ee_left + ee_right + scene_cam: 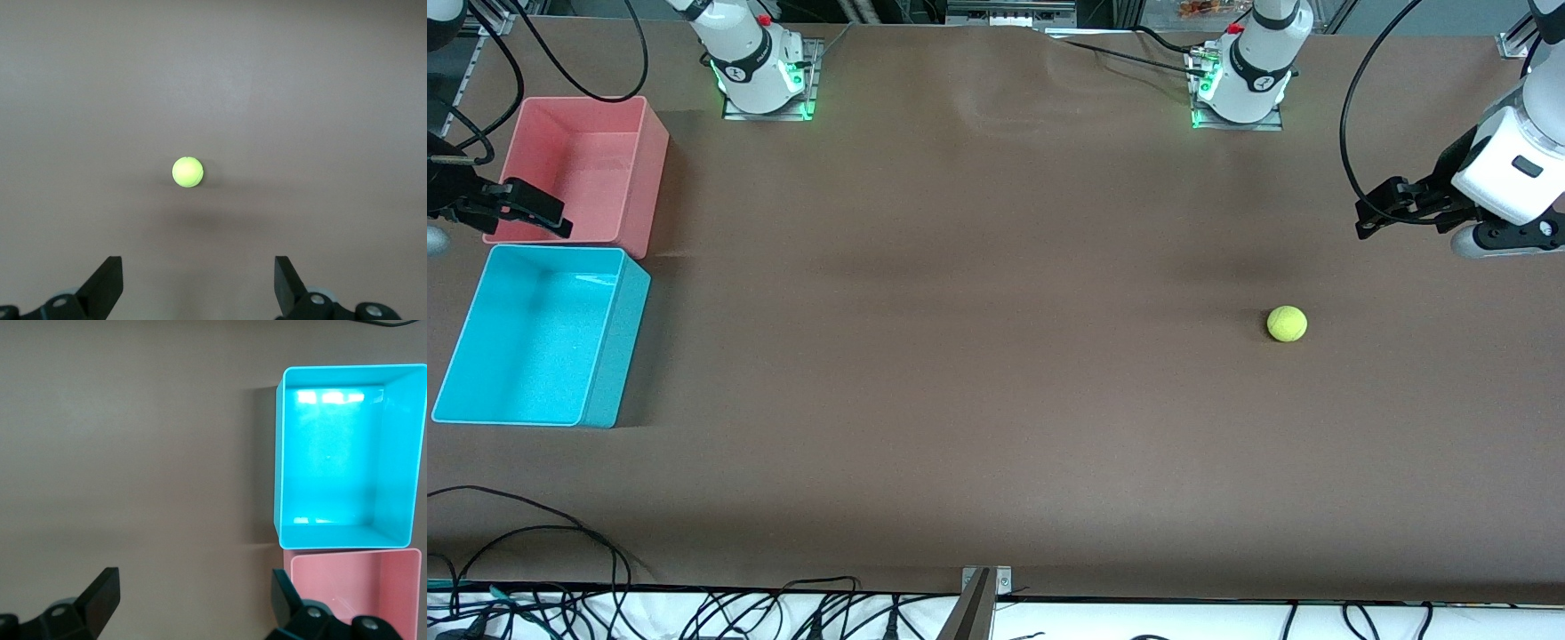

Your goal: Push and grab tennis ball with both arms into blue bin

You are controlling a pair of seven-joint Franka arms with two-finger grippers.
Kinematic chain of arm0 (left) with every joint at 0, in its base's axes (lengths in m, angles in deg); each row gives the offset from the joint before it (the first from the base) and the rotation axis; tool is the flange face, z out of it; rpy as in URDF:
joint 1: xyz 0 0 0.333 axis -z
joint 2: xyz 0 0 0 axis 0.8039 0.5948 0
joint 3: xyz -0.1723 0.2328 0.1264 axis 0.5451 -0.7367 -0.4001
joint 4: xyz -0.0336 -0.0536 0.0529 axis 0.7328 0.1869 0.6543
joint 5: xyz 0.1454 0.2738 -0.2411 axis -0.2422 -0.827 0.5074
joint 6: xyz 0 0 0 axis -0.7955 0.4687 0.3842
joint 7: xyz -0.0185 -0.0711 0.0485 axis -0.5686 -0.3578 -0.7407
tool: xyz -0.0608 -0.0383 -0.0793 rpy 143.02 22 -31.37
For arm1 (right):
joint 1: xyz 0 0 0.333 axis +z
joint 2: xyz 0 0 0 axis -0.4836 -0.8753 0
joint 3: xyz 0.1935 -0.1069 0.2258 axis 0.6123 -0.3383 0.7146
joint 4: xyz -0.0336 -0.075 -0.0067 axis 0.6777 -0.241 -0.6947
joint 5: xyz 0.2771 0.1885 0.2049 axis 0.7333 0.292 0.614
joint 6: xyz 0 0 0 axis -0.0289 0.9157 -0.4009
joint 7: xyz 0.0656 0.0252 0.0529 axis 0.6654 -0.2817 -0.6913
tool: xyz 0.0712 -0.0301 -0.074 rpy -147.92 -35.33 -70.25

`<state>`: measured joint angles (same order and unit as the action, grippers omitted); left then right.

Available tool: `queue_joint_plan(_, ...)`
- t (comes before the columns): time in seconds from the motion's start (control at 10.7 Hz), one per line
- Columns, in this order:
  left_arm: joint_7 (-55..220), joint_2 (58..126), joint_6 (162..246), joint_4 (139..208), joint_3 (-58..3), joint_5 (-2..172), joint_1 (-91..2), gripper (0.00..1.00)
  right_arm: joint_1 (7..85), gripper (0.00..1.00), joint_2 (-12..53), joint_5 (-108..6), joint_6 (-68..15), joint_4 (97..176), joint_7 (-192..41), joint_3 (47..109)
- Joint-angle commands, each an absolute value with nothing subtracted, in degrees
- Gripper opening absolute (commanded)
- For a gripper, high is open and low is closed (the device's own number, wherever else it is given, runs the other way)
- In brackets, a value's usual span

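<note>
While the small fuzzy yellow-green tennis ball [1287,324] sat alone on the brown table cloth [978,356] toward the left arm's end, nothing of the task looked done yet, judging by how things lay. Ball was well apart from the bright cyan-blue rectangular plastic bin [618,338], which stood at the right arm's end w/ nothing visible inside. Black two-finger left gripper [1383,212] hung in the air over the table edge near the ball, not touching it; in the left wrist view its fingers [107,283] were spread wide, nothing between them, ball [187,172] centred ahead. Black right gripper [534,209] hovered over the pink-red plastic tub [654,169], which stood just beside the blue bin, farther from the front camera. Right wrist view showed its fingers [100,600] spread apart too, holding nothing, blue bin [280,453] and pink tub [293,563] below. Est. progress: approx. zero. Left to do, prob.: left arm pushes ball across table toward right arm's reach, right gripper grabs it, lifts and drops it in the blue bin, not the pink one next to it.
</note>
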<state>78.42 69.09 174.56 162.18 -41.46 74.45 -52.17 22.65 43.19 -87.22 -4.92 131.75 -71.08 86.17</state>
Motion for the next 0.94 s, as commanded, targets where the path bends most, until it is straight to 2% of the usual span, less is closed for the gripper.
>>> queue_joint_plan(0.0,78.8,69.8,173.5,160.7,-41.1,73.1,-52.2,1.00,22.2,1.00,42.2,-87.7,-3.9,130.2,-71.9,86.4)
queue_joint_plan(0.47,79.2,70.8,174.6,160.7,-41.2,74.2,-55.2,1.00,22.3,1.00,42.3,-88.2,-3.9,130.2,-71.8,86.5)
queue_joint_plan(0.56,79.0,70.5,177.0,162.5,-41.5,73.7,-54.9,1.00,22.6,1.00,42.3,-89.5,-4.0,130.2,-71.7,86.5)
queue_joint_plan(0.84,79.0,70.5,177.4,165.6,-41.5,72.1,-54.4,1.00,23.0,1.00,42.3,-92.0,-3.9,130.2,-71.2,87.1)
